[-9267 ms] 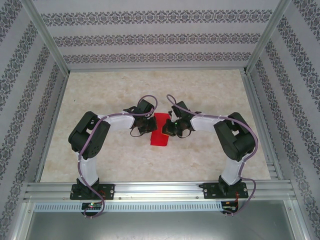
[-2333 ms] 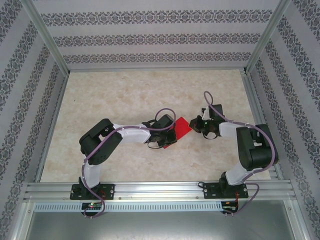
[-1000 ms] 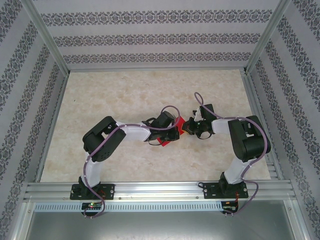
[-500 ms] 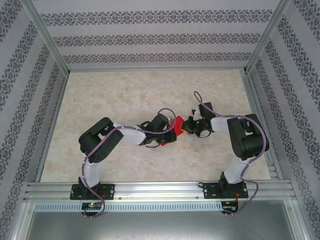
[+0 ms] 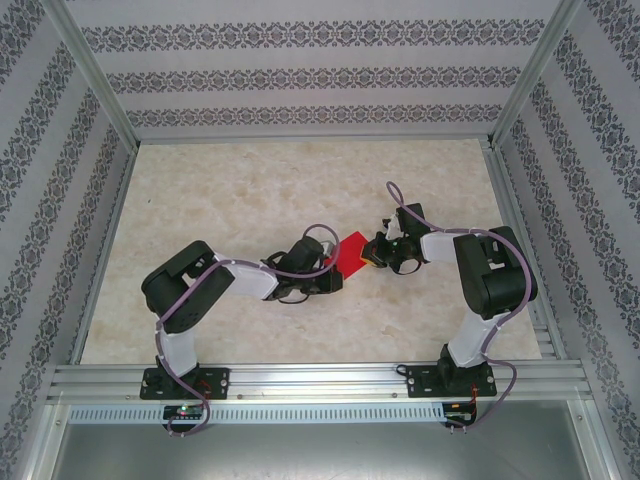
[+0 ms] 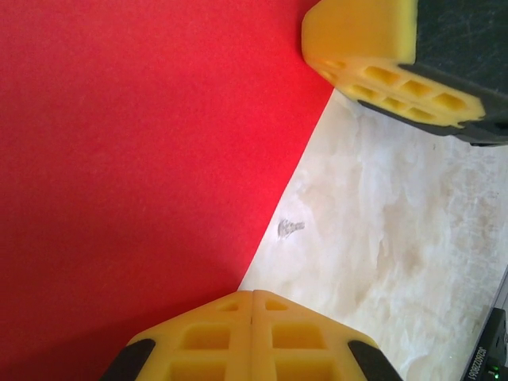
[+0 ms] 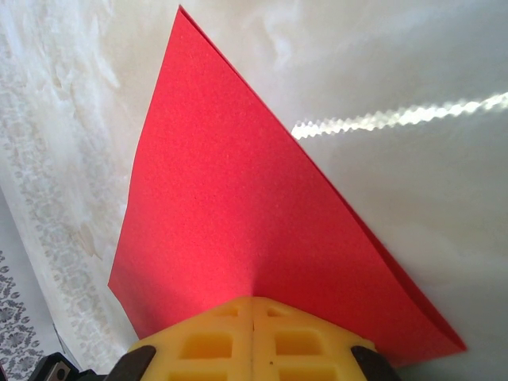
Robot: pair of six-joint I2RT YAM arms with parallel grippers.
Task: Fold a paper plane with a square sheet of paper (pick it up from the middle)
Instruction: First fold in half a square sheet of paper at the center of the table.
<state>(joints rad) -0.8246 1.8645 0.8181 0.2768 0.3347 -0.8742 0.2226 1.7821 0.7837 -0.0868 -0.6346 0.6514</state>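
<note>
One folded red paper sheet point(image 5: 351, 253) clamped by right hand point(image 5: 372, 251); left hand point(image 5: 333, 279) fingers closed.

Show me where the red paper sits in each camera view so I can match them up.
Top external: red paper at table centre, between both grippers.
Left wrist: fills the left side, under the yellow fingers.
Right wrist: centre, running into the finger pads.
Shared landmark: the pale marbled tabletop.
</note>
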